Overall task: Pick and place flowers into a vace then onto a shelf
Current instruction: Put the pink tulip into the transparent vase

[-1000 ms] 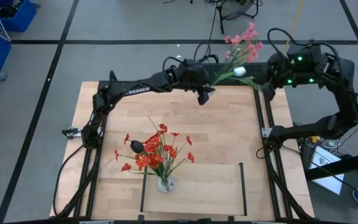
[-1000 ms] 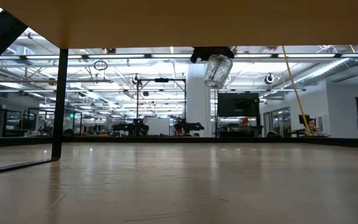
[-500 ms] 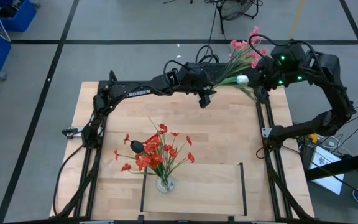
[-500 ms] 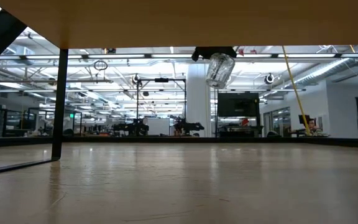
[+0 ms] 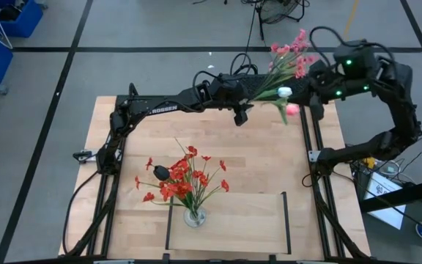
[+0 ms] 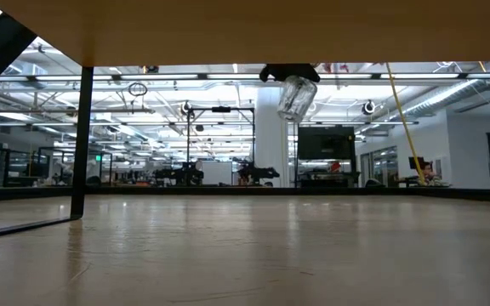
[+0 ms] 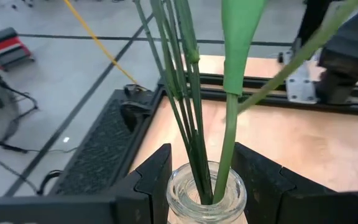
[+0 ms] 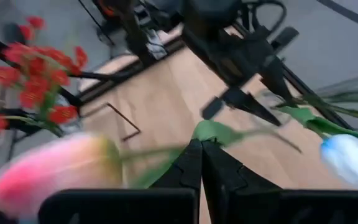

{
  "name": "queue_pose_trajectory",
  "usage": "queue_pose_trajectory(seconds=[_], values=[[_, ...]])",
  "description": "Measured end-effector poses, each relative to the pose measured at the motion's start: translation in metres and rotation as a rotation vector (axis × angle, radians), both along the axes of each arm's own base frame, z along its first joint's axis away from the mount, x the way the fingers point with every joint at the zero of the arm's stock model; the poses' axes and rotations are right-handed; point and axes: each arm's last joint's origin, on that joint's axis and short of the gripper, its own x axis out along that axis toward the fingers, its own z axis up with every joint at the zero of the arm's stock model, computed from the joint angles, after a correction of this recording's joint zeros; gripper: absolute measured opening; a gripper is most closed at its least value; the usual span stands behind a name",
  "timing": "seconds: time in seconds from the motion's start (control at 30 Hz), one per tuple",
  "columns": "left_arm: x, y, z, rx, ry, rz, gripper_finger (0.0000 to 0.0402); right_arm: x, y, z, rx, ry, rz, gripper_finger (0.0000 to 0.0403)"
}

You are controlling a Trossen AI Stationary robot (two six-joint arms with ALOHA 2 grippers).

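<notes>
Clear glass vase (image 7: 207, 196) w/ pink sprays (image 5: 293, 53) is clamped by left gripper (image 7: 207, 180) above table's far edge; pink tulip (image 5: 291, 109) stem is pinched by shut right gripper (image 8: 201, 163) beside it.

The pink-red tulip bud (image 5: 291, 109) has just swung into sight over the table's far edge, pinched by the right gripper (image 5: 315, 103), whose arm has drawn back after leaning toward the left gripper's glass vase (image 7: 206, 198)
</notes>
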Motion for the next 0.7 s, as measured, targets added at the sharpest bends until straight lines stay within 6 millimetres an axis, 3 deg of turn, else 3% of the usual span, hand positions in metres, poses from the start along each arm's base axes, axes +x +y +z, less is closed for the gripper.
queue_pose_trajectory(seconds=[0.37, 0.7], values=[[0.0, 0.001, 0.001, 0.022, 0.0, 0.028, 0.015, 0.0, 0.003, 0.03, -0.028, -0.274, 0.038, 0.0], [0.003, -0.007, 0.001, 0.011, -0.008, 0.026, 0.015, 0.019, -0.008, 0.026, -0.01, -0.268, 0.07, 0.0]])
